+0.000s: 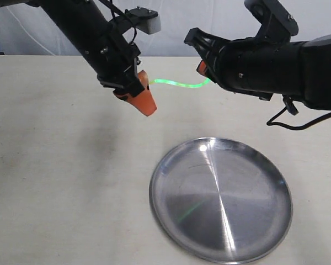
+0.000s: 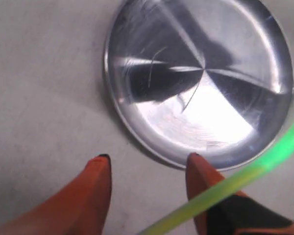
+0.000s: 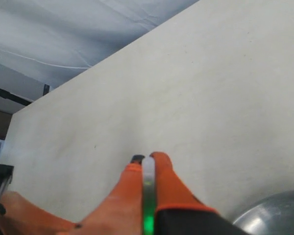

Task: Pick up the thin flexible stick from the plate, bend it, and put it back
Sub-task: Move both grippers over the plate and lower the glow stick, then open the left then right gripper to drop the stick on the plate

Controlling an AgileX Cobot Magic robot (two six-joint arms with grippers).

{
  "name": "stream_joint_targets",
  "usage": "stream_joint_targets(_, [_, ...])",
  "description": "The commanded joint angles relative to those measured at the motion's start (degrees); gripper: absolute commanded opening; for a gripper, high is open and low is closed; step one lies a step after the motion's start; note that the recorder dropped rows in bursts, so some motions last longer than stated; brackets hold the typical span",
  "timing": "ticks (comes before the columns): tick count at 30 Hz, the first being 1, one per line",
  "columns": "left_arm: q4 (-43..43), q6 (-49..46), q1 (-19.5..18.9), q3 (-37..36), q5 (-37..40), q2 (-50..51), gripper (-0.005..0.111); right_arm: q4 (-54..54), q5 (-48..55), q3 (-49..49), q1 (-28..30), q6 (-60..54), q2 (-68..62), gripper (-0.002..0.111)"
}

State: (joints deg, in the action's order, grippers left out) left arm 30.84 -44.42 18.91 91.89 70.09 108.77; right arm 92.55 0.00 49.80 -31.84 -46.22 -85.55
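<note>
Aloft, stick (image 1: 179,84) pinched in right hand (image 3: 148,161) — curved

Green stick (image 1: 179,84), silver plate (image 1: 226,226)

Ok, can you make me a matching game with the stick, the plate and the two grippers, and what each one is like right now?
Things:
1. thin flexible stick
2. plate
3. left gripper
4. right gripper

What it is like:
A. fingers apart
B. silver, lying flat on the table
C. green and wavy, up in the air
D. pinched shut on the stick

Pairs: 1-C, 2-B, 3-A, 4-D
</note>
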Motion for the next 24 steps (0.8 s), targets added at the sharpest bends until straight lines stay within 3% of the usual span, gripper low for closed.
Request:
stream_joint_targets(1, [-5.2, 3.5, 0.0, -1.6, -0.1, 0.1, 0.060, -1.5, -0.5, 0.2, -0.2, -0.7, -1.7, -0.001])
stream_joint_targets(4, [-7.8, 3.9, 0.0, -2.9, -0.1, 0.1, 0.064, -3.9, -0.8, 0.2, -0.2, -0.7, -2.9, -0.001])
stream_joint_targets(15, [-25.0, 10.1, 0.0, -3.7, -0.1, -0.4, 0.061, -9.9, -8.1, -7.2, -0.2, -0.7, -4.2, -0.001])
stream_joint_targets(19, [-30.8, 17.4, 0.0, -3.7, -0.1, -0.6, 0.044, -9.9, -8.3, -11.0, -0.2, -0.7, -4.2, -0.001])
stream_joint_targets(24, [-41.4, 34.0, 0.0, -3.7, -3.8, -0.6, 0.007, -8.4, -8.1, -13.7, -0.2, -0.7, -4.2, -0.001])
